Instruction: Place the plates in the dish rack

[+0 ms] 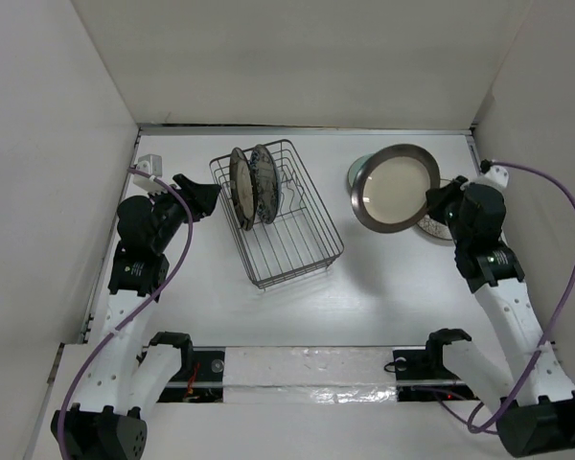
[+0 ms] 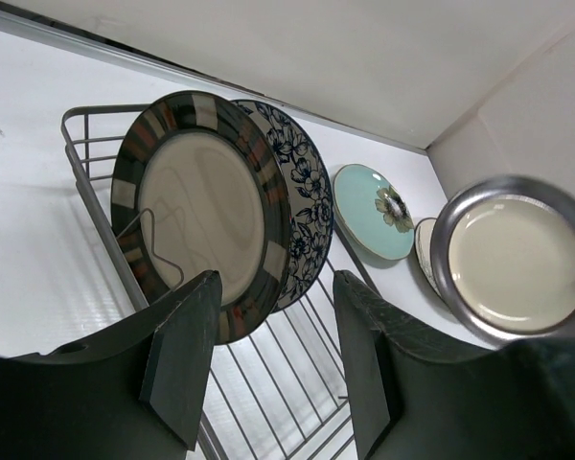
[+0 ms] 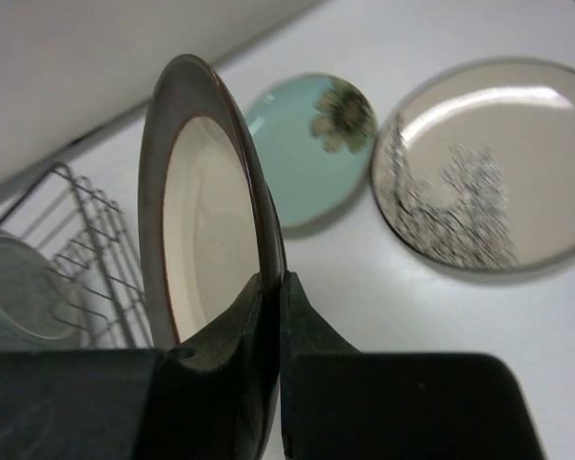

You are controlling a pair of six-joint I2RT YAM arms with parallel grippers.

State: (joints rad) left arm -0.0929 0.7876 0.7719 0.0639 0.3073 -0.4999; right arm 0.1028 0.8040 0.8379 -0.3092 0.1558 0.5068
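Observation:
The dark wire dish rack (image 1: pixel 292 244) stands mid-table, angled. Two plates stand upright in its far left end: a dark banded-rim plate (image 2: pixel 201 206) and a blue-and-white floral plate (image 2: pixel 310 196) behind it. My left gripper (image 1: pixel 209 198) hovers just left of the rack, open and holding nothing (image 2: pixel 278 316). My right gripper (image 3: pixel 280 283) is shut on the rim of the brown-rimmed cream plate (image 1: pixel 398 187), held tilted above the table on the right. Under and beyond it lie the pale teal flower plate (image 3: pixel 311 144) and the cream branch-motif plate (image 3: pixel 489 163), both flat.
White walls close in the table at the back and both sides. Small white fixtures sit on both arms' wrists. Purple cables (image 1: pixel 565 240) loop off both arms. The rack's near right part holds only bare tines.

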